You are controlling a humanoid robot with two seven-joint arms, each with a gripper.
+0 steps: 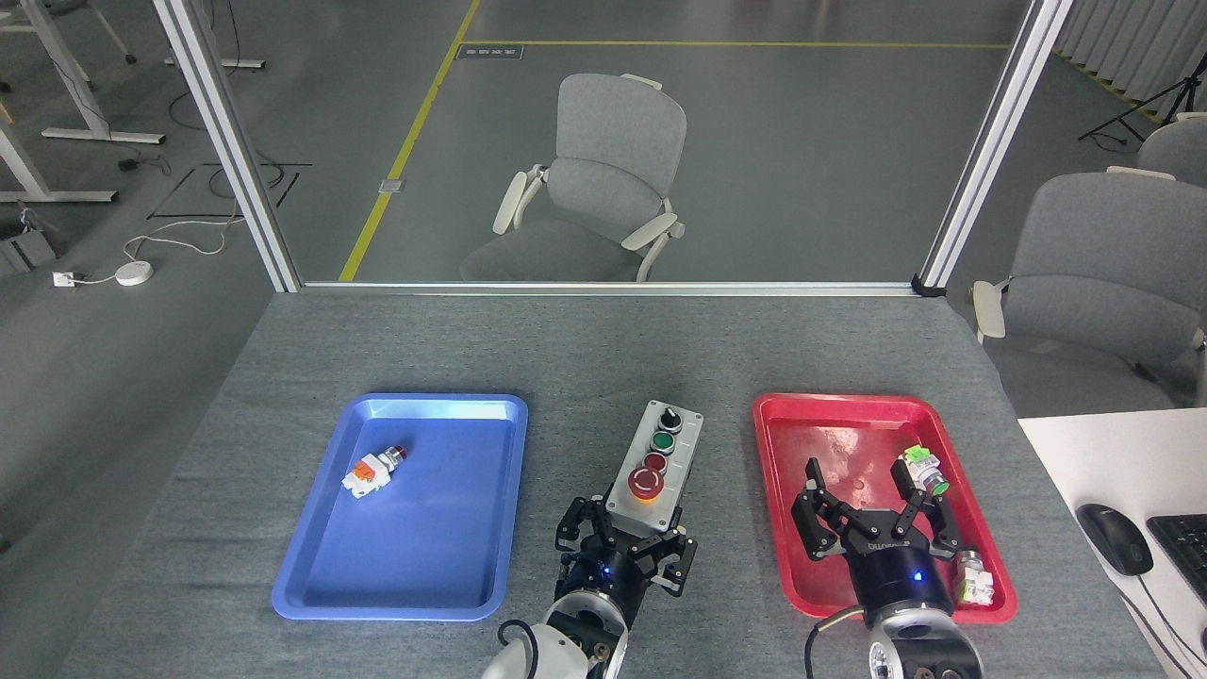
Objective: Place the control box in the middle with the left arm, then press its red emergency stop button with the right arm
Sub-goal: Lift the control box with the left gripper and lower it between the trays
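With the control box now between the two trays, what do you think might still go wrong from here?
1. The left gripper clamps only the near end of the control box; releasing carelessly might shift or tip it.
2. The smaller red button sits right beside the red emergency stop button, so the right gripper might press the wrong one.
3. The right gripper hangs open over the red tray near a green-tipped switch and may knock it on leaving.

control box [657, 464] between trays (held above cloth)

Left gripper [627, 545] clamped, pointing forward, right gripper [872, 519] spread wide, hovering
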